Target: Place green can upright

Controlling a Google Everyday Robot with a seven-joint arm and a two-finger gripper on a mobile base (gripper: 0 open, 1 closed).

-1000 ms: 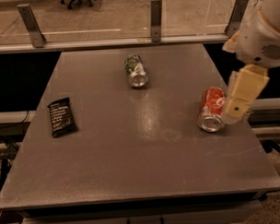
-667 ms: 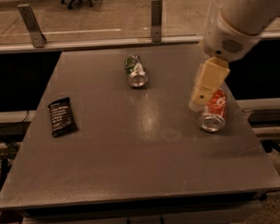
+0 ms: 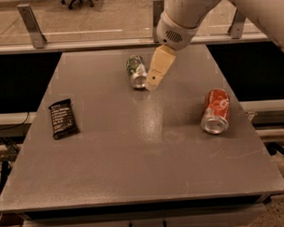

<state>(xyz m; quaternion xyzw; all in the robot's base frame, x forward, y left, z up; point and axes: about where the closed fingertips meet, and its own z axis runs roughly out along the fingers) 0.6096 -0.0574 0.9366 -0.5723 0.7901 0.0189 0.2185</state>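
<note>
The green can (image 3: 136, 71) lies on its side on the grey table (image 3: 143, 148), toward the far middle, with a silver end facing me. My gripper (image 3: 154, 81) hangs from the white arm that comes in from the upper right. Its pale fingers point down just to the right of the green can, close to the can's near end. I see no contact between them.
A red can (image 3: 215, 111) lies on its side at the right of the table. A black snack bar packet (image 3: 62, 118) lies at the left. A rail with metal posts (image 3: 30, 26) runs behind the table's far edge.
The arm has swung left across the table, from above the red can at the right to beside the green can. Both cans and the packet have stayed where they were.
</note>
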